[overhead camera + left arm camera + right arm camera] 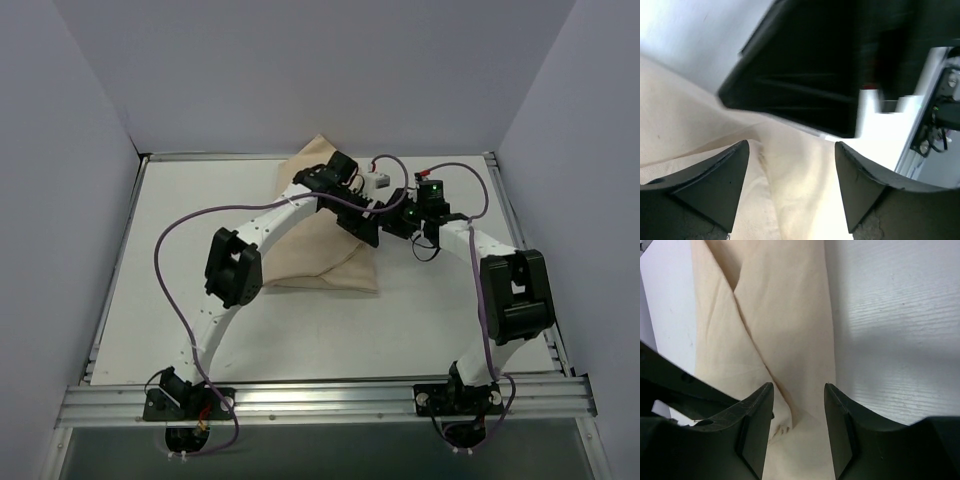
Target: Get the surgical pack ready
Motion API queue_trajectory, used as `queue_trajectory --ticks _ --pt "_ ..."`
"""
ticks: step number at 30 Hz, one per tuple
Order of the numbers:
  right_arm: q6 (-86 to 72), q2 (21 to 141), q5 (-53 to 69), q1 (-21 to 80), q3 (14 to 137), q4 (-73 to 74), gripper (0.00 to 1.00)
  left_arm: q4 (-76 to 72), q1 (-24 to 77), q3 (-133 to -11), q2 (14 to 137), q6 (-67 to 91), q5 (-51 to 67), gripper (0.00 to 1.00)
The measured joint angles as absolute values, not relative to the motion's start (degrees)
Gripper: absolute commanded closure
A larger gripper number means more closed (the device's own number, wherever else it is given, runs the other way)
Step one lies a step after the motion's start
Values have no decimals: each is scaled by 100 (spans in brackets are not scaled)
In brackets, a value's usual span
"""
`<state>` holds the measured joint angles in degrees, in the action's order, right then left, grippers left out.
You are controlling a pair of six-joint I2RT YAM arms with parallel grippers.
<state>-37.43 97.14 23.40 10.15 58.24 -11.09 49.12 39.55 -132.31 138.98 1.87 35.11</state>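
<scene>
Left pincer (791, 150): spread wide over beige cloth (685, 115), nothing pinched.
Right pincer (798, 390): parted above its fold, nothing pinched.
Table (420, 320): white, partly covered by cloth.

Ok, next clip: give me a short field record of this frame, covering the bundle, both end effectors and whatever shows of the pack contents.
bundle: beige cloth bundle, folded, lying on the white table
contents: none showing; the cloth covers everything
left end effector: open, above the cloth, no grip visible
right end effector: open, above a cloth fold, no grip visible
arms: both reach in at the bundle's right side
</scene>
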Motion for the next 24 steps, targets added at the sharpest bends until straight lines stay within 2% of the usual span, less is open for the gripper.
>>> queue_trajectory --ticks 9,14,20,23,24 --pt "-3461 9723 2805 1155 5946 -1081 57 5297 3813 -13740 13220 -71 4217 39" --pt "-3293 9725 2980 1485 5920 -1044 56 5513 2952 -12993 12099 -252 4261 38" --pt "-3105 9889 2941 1688 5861 -928 56 5465 1492 -11380 11277 -475 3413 38" --pt "-2989 10005 2930 1695 5892 -891 67 5380 1212 -10444 11321 -521 2845 39" --pt "-2952 10020 2910 1699 5916 -867 74 5367 1201 -10143 11347 -532 2692 39"
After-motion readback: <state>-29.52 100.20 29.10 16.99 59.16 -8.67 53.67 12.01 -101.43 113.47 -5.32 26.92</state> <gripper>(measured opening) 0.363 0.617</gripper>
